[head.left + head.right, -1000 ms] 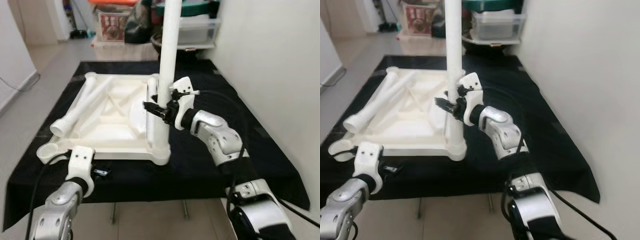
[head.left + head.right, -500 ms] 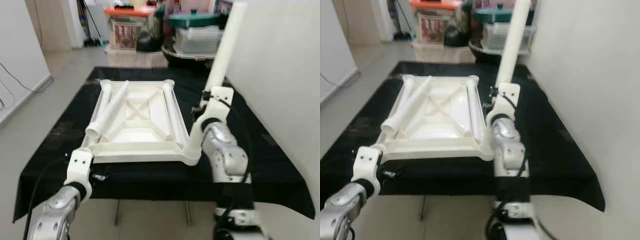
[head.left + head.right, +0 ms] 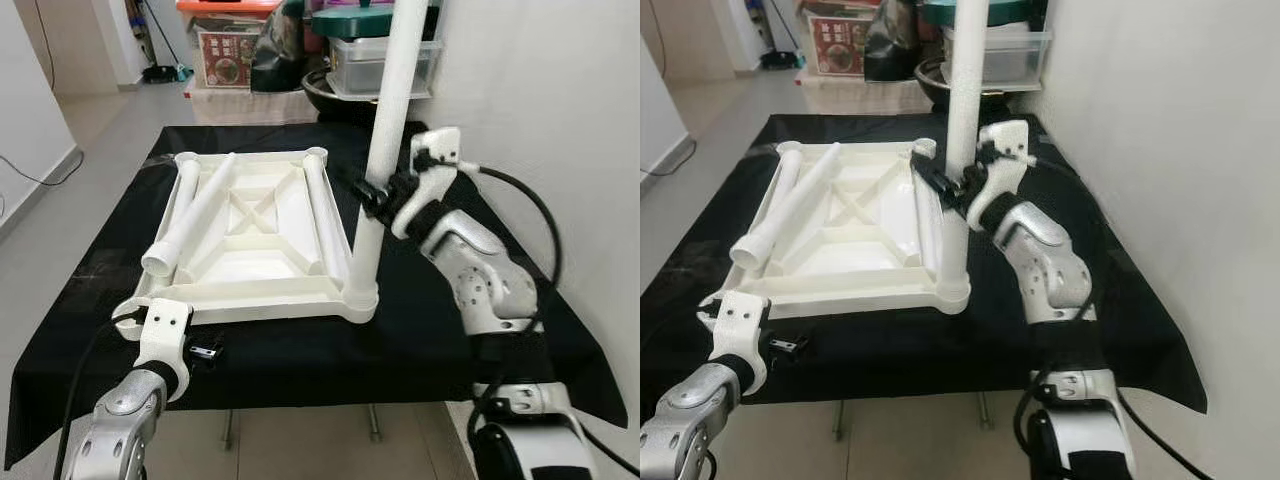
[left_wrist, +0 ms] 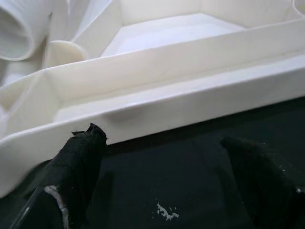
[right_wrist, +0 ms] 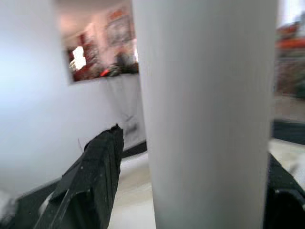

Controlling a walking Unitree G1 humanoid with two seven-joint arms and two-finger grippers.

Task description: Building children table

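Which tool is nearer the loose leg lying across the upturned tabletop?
Left. The left tool sits by the tabletop's near edge, close to the loose leg's open end. The right tool is across the tabletop, open around the upright leg.

**Colours on the bench**

We see a cream-white table top (image 3: 255, 225) and matching white legs (image 3: 385, 140) on a plain black cloth (image 3: 420, 330). Our arms (image 3: 475, 270) are silver with white wrist blocks and black fingers (image 4: 78, 167). Behind stand an orange-lidded box (image 3: 225, 8) and a green lid (image 3: 350, 18).
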